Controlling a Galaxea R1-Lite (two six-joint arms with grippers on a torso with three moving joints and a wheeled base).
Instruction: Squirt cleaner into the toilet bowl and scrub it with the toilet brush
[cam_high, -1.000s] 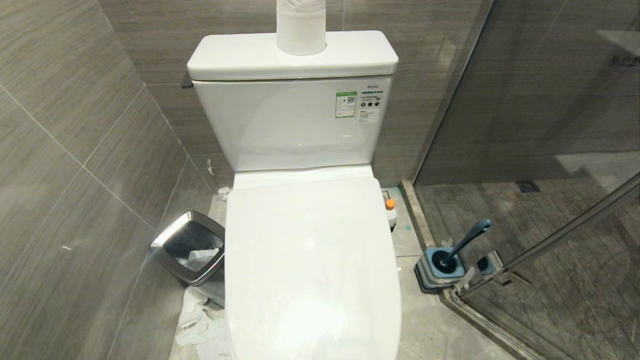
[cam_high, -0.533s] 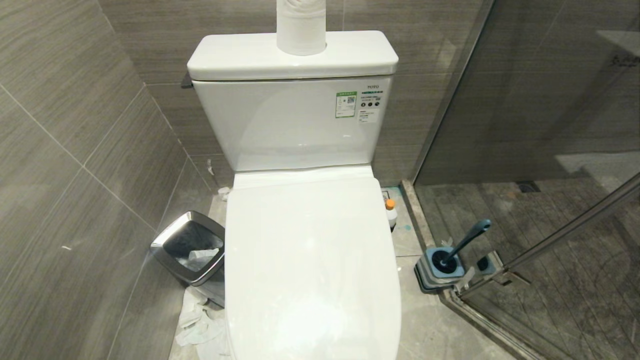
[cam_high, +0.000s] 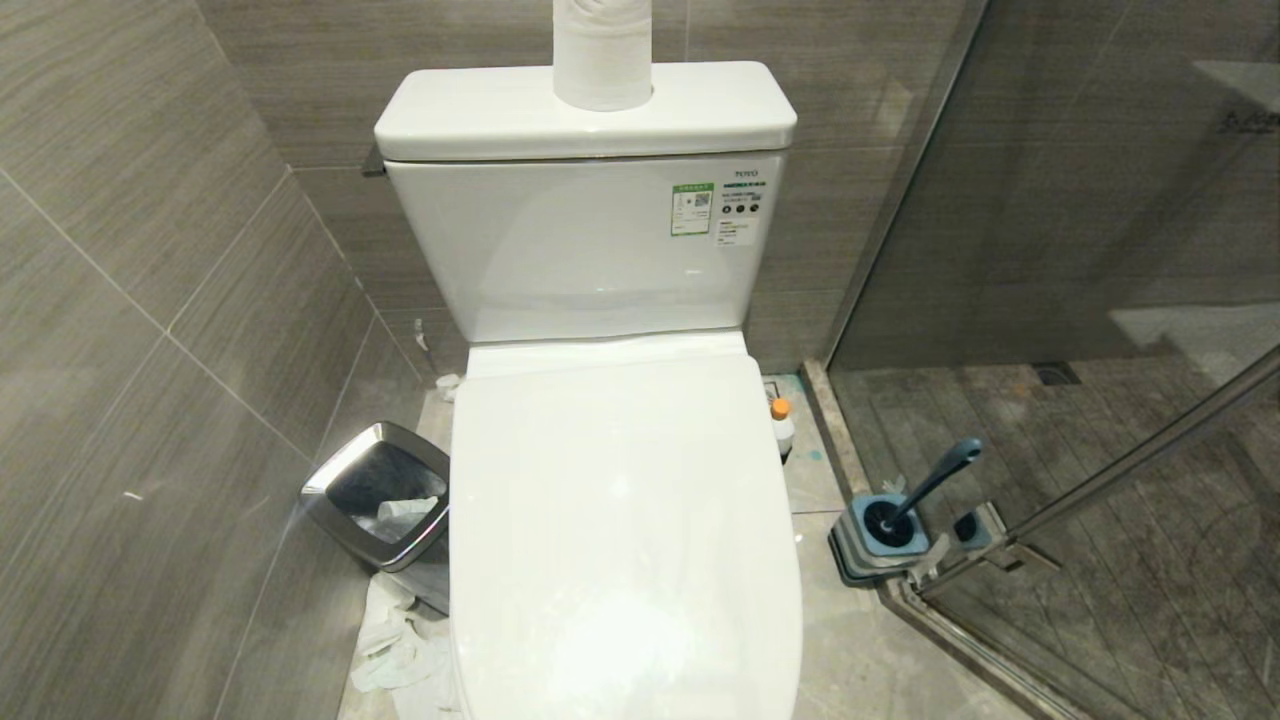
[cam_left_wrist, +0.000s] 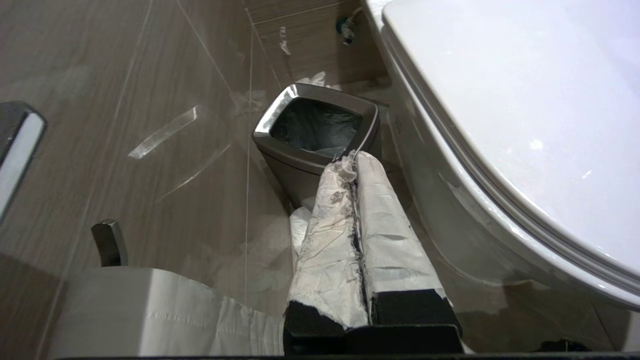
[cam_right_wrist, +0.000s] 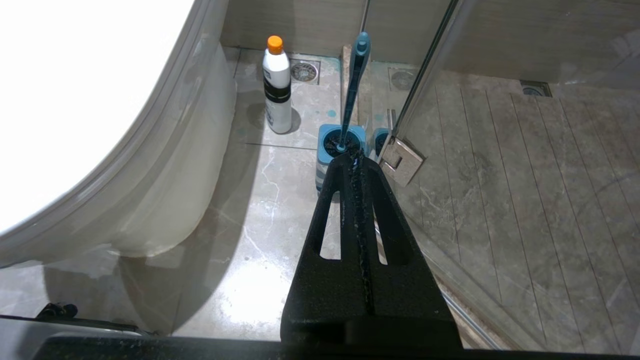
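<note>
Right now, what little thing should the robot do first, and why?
Probably lift the lid, most likely with the left gripper. The lid lies shut over the toilet bowl, so no cleaner can go in yet. Both grippers' jaws are shut and hold nothing; the right gripper points at the toilet brush, standing in its holder.

Neither arm is showing in the head view. The left gripper (cam_left_wrist: 354, 161), a pair of long tapering black fingers (cam_left_wrist: 330, 250) wrapped in white paper-like covering (scuffed grey along the inner edges), is pointing forward and down with its jaws pressed together, holding nothing. The right gripper (cam_right_wrist: 353, 159), a pair of bare black slotted plastic fingers (cam_right_wrist: 385, 220), is likewise pointing forward and down, jaws meeting along one seam, gripping nothing.
</note>
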